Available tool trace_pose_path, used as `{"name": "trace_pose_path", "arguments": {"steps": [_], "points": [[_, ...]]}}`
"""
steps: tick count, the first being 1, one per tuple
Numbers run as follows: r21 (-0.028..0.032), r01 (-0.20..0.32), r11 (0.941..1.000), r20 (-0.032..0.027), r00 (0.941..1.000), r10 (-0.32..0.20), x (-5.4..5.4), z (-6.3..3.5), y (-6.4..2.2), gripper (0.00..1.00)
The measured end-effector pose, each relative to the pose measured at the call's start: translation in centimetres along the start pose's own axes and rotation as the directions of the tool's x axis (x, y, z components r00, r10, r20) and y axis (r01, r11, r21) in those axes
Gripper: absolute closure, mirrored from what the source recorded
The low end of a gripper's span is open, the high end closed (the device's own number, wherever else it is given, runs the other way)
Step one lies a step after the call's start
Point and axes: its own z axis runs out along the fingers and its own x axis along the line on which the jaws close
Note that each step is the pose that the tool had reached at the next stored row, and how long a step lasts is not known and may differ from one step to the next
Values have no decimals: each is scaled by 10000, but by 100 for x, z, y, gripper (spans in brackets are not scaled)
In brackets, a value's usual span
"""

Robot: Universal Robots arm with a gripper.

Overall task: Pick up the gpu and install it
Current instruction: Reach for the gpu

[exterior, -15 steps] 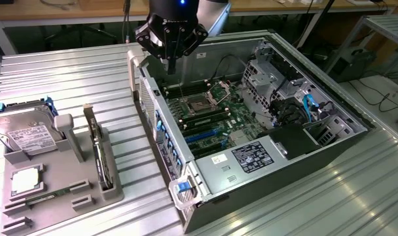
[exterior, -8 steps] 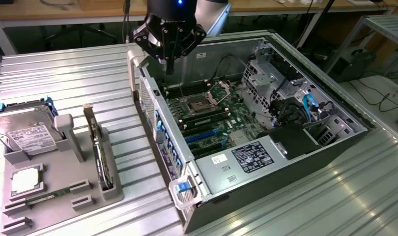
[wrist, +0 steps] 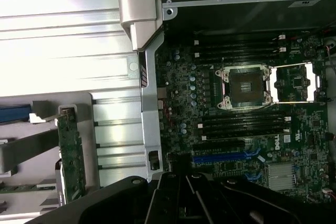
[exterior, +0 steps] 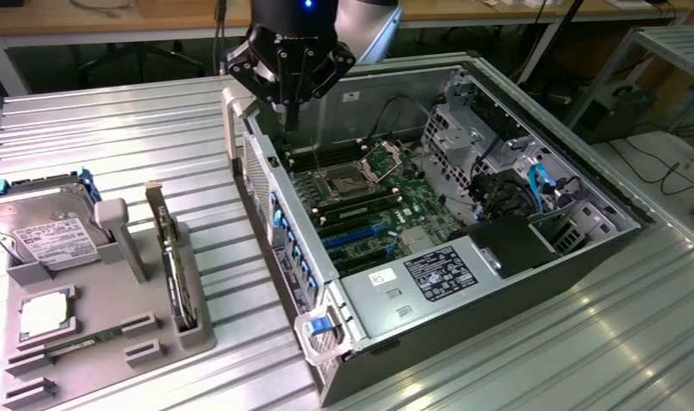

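Observation:
The gpu (exterior: 173,261) stands on edge in a slot of the grey holder (exterior: 107,334) on the exterior view's left, its metal bracket end uppermost. In the wrist view the gpu (wrist: 71,156) is a thin green board seen edge-on. My gripper (exterior: 288,120) hangs above the rear corner of the open computer case (exterior: 439,282), well apart from the gpu, its fingers shut together with nothing between them. The dark gripper (wrist: 184,192) body looks down on the motherboard (wrist: 236,119).
On the grey holder a silver hard drive (exterior: 44,227), a CPU (exterior: 44,312) and a RAM stick (exterior: 79,347) rest beside the gpu. Inside the case lie the empty CPU socket (exterior: 353,180) and blue expansion slots (exterior: 347,238). Ribbed metal table (exterior: 130,137) surrounds everything.

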Motion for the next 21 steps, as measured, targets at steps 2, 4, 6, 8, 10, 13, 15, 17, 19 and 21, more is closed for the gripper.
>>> {"name": "trace_pose_path", "arguments": {"steps": [2,4,6,8,10,13,15,17,19,21], "points": [[-1,0,10000,0,10000,0,11,0,-1,89],[0,0,10000,0,10000,0,28,-1,-2,89],[0,0,10000,0,10000,0,36,-1,-3,89],[0,0,10000,0,10000,0,45,-1,-3,89],[1,0,10000,-1,10000,0,52,-2,-4,89],[1,0,10000,0,10000,0,70,-2,-5,89],[0,0,10000,0,10000,0,77,-2,-6,89],[0,0,10000,0,10000,0,85,-2,-6,89],[0,0,10000,0,10000,0,94,-3,-7,89],[0,0,10000,0,10000,0,104,-3,-8,89]]}}
